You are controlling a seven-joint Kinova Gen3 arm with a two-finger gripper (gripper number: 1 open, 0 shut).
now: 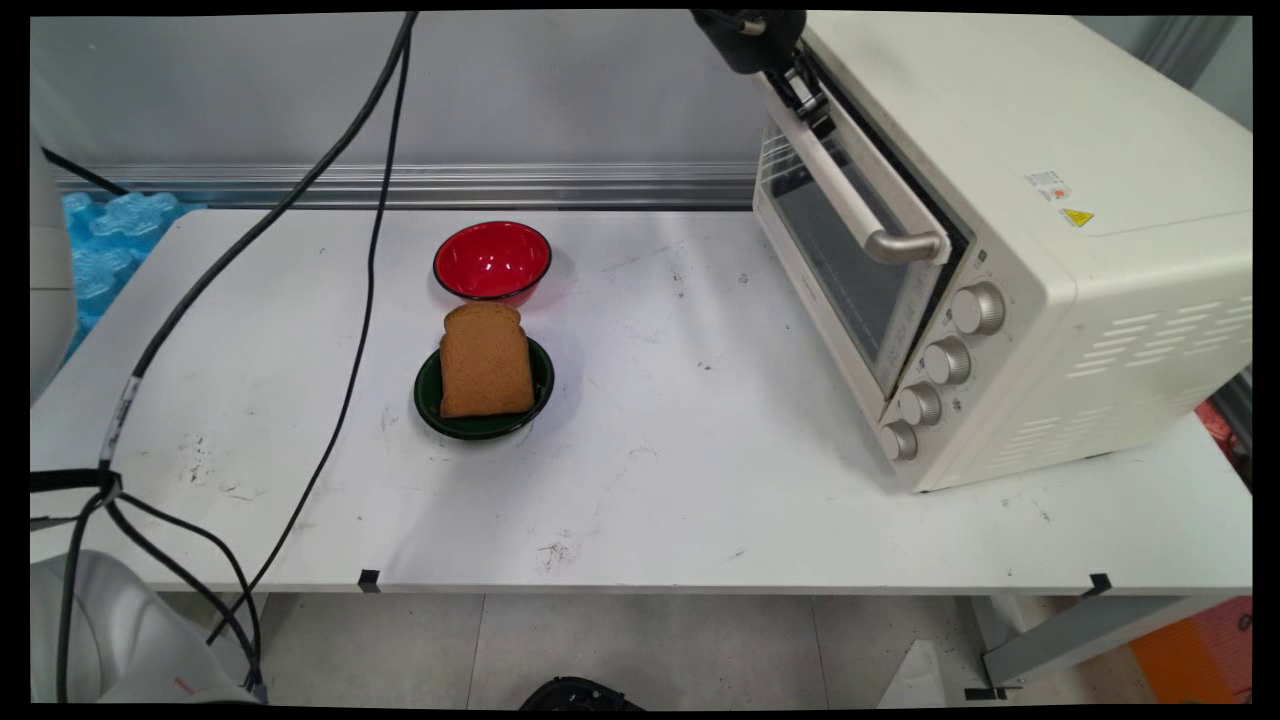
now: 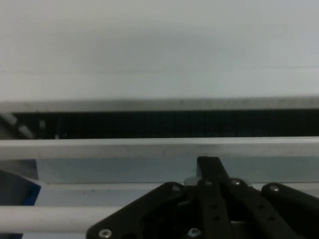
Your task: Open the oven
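Gripper [image 1: 805, 90] of mine sits at the far end of the toaster oven's [image 1: 1010, 250] door handle [image 1: 860, 195], at the top of the door [image 1: 840, 260], which looks slightly ajar; my fingers seem closed about the bar, though the hand view shows only the linkage and the handle [image 2: 149, 148] running across, so I cannot tell for certain. Holding so near the bar's end, I judge a pull could twist the door, slip me off, or drag the light oven across the table [image 1: 650, 480]. Well to the left, a bread slice [image 1: 485, 360] lies on a dark green plate [image 1: 430, 405], a red bowl [image 1: 492, 260] just beyond it.
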